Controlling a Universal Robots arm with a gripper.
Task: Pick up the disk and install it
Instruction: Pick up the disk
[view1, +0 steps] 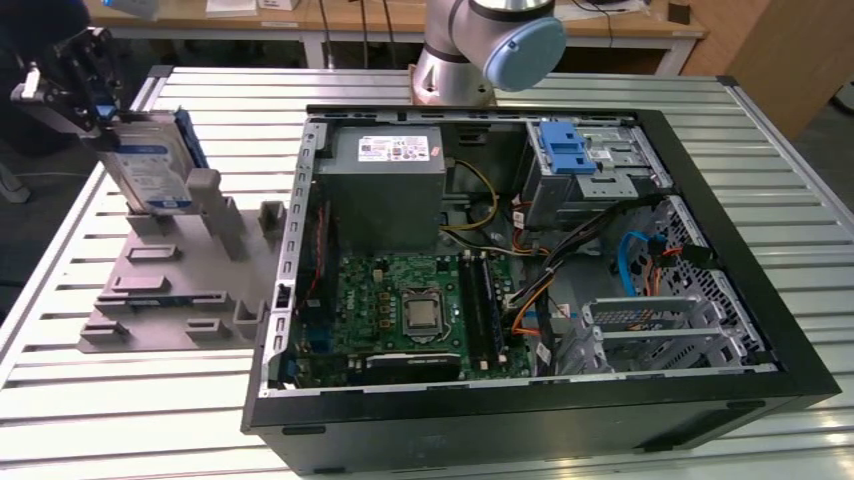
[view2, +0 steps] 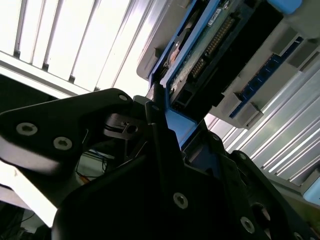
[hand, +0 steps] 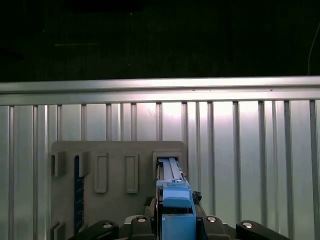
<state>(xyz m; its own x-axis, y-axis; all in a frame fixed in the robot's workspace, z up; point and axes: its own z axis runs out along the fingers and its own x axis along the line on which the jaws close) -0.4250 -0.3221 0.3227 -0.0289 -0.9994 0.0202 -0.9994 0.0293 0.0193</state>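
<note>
One gripper (view1: 67, 80) sits in the upper left of the exterior view, its fingers (view2: 156, 125) clamped on the blue-railed top edge of the disk (view1: 144, 165). The disk stands nearly upright, its lower end at the grey holder (view1: 174, 290) on the bench (view1: 120, 420), to the exterior view's left of the open computer case (view1: 801, 350). Whether the disk touches the holder I cannot tell.

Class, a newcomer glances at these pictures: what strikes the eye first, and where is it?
The open computer case lies on the slatted table in mid-scene, its green board bared. At the exterior view's left, the pincer grips the top of the disk, which stands upright on a grey holder.
</note>
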